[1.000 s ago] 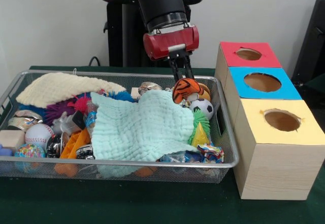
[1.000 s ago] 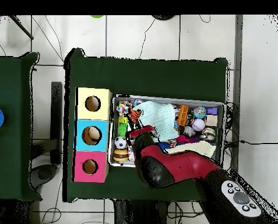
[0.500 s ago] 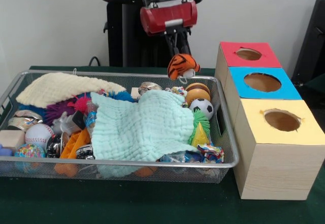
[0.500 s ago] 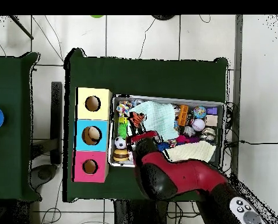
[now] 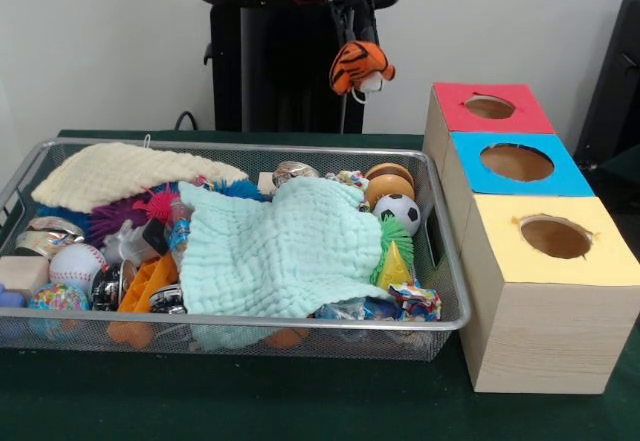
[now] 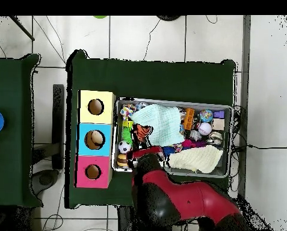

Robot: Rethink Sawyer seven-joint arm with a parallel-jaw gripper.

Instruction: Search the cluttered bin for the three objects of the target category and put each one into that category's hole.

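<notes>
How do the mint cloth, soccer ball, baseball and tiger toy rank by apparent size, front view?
1. mint cloth
2. tiger toy; baseball: look alike, unranked, differing distance from camera
3. soccer ball

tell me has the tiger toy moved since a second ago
Yes. The tiger toy, gripped by the fingers, has risen from the basket rim to well above it.

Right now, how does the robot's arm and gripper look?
The gripper has a glossy red body with a pale grey plate and thin dark fingers. From above, the arm is bulky, rounded, red with black sections.
</notes>
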